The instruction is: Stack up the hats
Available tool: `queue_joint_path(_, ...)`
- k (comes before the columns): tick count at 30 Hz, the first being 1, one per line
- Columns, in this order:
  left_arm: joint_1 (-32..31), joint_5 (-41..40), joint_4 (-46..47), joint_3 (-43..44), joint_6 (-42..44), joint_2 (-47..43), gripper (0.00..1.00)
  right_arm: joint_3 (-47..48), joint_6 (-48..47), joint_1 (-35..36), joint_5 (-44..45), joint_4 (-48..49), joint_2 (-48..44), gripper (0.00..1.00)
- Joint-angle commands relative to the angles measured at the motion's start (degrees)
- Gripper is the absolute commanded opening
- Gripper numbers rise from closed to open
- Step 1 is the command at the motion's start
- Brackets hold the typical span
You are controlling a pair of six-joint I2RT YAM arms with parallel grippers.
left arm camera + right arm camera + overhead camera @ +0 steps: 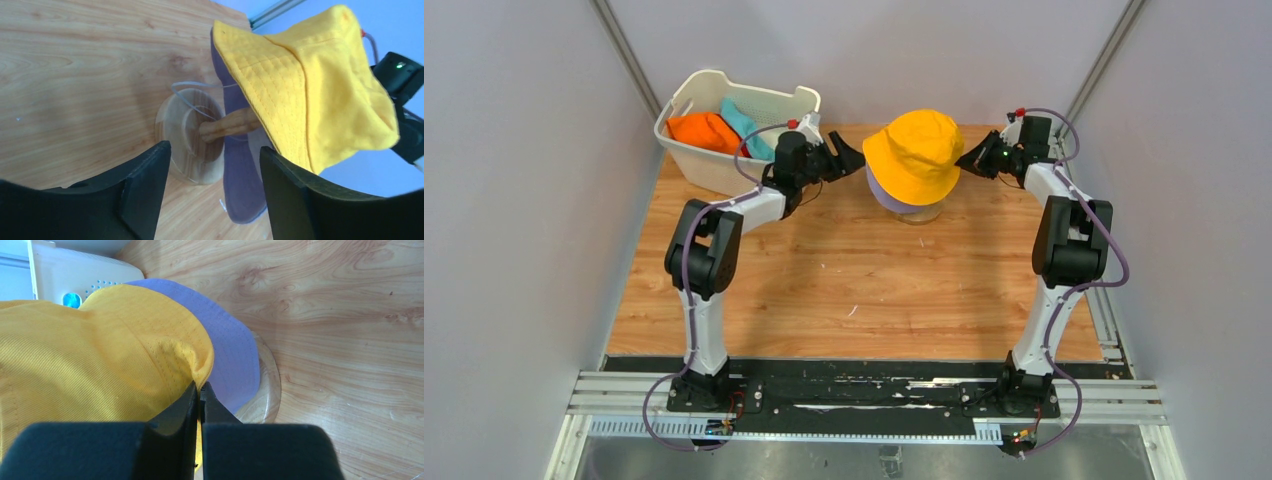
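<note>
The yellow hat [916, 152] sits crooked over the lavender hat [230, 355] on the stand [187, 150], upper middle of the top view; the orange hat [702, 130] and teal hat [742, 122] lie in the basket [694, 160], upper left. The right gripper [200, 387] is pinched tight on the yellow brim, and the left gripper [856, 160] hovers beside the opposite side, fingers apart. Light, limp cloth, I'd say, so the stitched brim looks the best hold.

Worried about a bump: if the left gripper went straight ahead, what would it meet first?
Probably the brim of the lavender hat, under the yellow hat on the wooden stand; depth is unclear.
</note>
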Motion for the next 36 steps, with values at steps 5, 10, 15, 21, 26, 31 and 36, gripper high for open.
queue_joint_path(5,2.74,3.98,16.23,-7.81,-4.98,-5.49,0.77,1.47,-1.17,0.5,-0.55,-0.01,0.69,0.01)
queue_joint_path(10,3.21,6.96,26.88,-9.19,-12.32,-2.31,0.78,1.55,-1.09,0.48,-0.64,0.02,0.67,0.01)
queue_joint_path(15,4.16,8.44,37.17,-10.68,-17.87,0.93,0.78,2.0,-1.4,0.49,-0.73,-0.47,0.66,0.01)
queue_joint_path(21,4.07,10.2,39.46,-7.97,-20.3,4.86,0.78,2.1,-1.43,0.55,-0.68,-0.61,0.57,0.01)
queue_joint_path(26,3.52,11.8,40.96,-5.41,-22.01,7.97,0.78,2.12,-1.43,0.48,-0.71,-0.62,0.82,0.01)
queue_joint_path(31,2.64,12.07,42.02,-2.89,-22.79,10.18,0.77,2.19,-1.47,0.53,-0.8,-0.58,0.94,0.01)
queue_joint_path(36,1.4,12.6,43.2,0.6,-24.25,12.65,0.74,2.05,-1.47,0.48,-0.88,-0.6,0.87,0.01)
